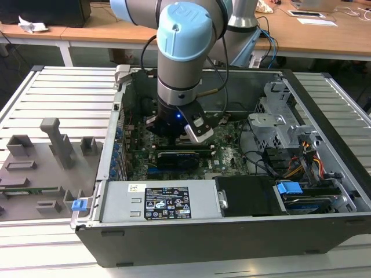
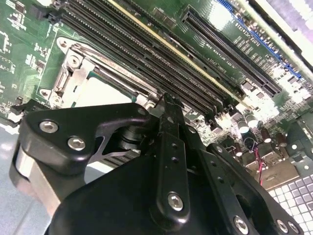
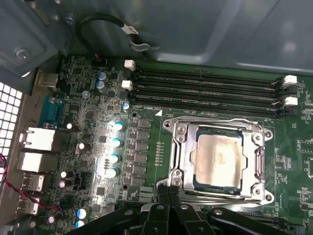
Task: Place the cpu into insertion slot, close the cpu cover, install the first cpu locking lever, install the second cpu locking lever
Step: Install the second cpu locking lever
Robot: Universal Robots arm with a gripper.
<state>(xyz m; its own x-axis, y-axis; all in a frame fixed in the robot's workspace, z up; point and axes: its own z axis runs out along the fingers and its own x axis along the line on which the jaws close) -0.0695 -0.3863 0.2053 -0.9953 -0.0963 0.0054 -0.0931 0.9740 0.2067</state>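
We start with the case (image 1: 324,191), an open computer chassis lying on a slatted counter (image 1: 52,92), with the arm (image 1: 184,52) reaching down into it from 12 o'clock in the exterior view. Inside lies the green board (image 3: 98,161), and the arm's tool (image 3: 168,203) hangs low over its middle.

In the first wrist view the socket area sits at about 4 o'clock from the board's centre, just beside the row of long black memory slots (image 3: 205,90). The cpu (image 3: 218,159) already lies flat in the slot (image 3: 195,182), its pale metal top square to the dark frame around it, so we judge the first step done. The cover (image 3: 178,147) appears to lie down around the chip, its window framing the metal top, so the second step looks done too, though we cannot be sure that it is fully seated.

As for the levers, we cannot tell from these pictures whether either one is hooked home; thin metal runs along the cover's edges, but its latching is not clear to us. That part of the work we count as open.

The tool's black fingers (image 2: 168,147) stand pressed together with nothing between them, their tips right at the socket's edge, near the cover, in both wrist views.
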